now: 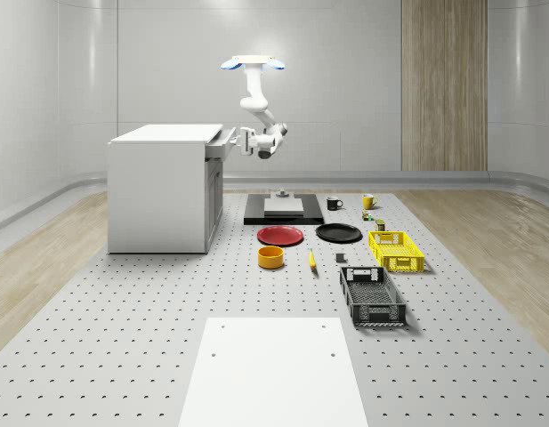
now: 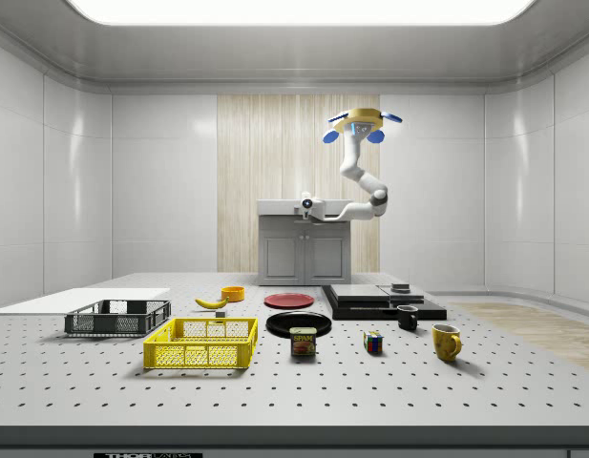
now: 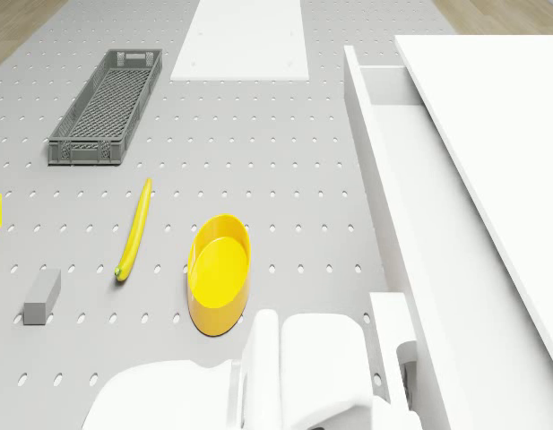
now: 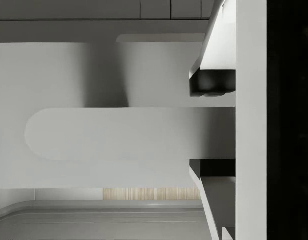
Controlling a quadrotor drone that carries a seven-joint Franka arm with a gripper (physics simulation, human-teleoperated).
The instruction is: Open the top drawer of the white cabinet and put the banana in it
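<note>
Pale walls [image 1: 345, 80] — perforated grey floor [image 1: 123, 311]

1. The cabinet [image 1: 160, 189] stands at the perforated floor's [image 1: 123, 320] far left in the whole-scene view.
2. The top drawer [image 1: 219, 147] juts out toward that view's right.
3. The drone [image 1: 253, 64] hovers just right of the cabinet; the gripper [image 1: 241, 140] is at the drawer front.
4. The banana [image 1: 311, 259] lies mid-floor, between the bowl [image 1: 270, 257] and the small block [image 1: 341, 259].
5. The crate [image 1: 373, 296] lies nearer the front edge.
</note>
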